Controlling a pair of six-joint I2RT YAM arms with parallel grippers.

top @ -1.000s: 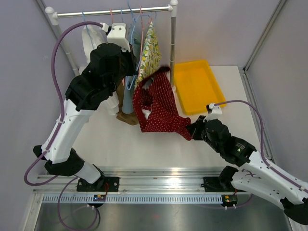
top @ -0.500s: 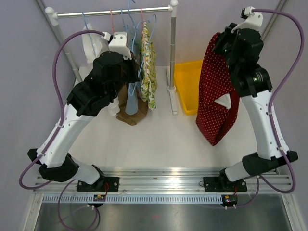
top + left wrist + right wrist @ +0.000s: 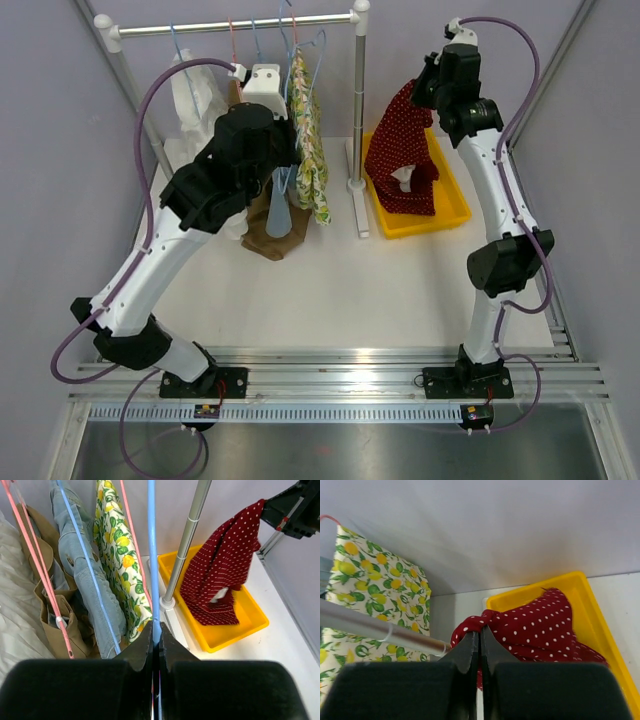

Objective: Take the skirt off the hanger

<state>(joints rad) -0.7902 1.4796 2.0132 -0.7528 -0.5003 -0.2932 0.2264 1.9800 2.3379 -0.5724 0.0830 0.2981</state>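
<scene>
The skirt (image 3: 400, 160) is dark red with white dots and is off the hanger. It hangs from my right gripper (image 3: 480, 632), which is shut on a bunched edge of it, high at the back right. Its lower part rests in the yellow tray (image 3: 452, 214). The left wrist view shows the skirt (image 3: 220, 575) draped down into that tray (image 3: 250, 626). My left gripper (image 3: 156, 628) is shut on the thin blue hanger (image 3: 151, 555), which rises toward the rail. The hanger carries no cloth where it shows.
A clothes rack stands at the back, with a rail (image 3: 230, 25) and an upright pole (image 3: 358, 100) beside the tray. On it hang a lemon-print garment (image 3: 308, 130), a denim piece (image 3: 80, 555), a tan garment (image 3: 270, 235) and a white one (image 3: 195, 90). Pink and blue hangers hang among them.
My right arm has swung the skirt from low near the table's front, up at the right, then back over the tray, where its lower part now lies. The left gripper kept the blue hanger.
</scene>
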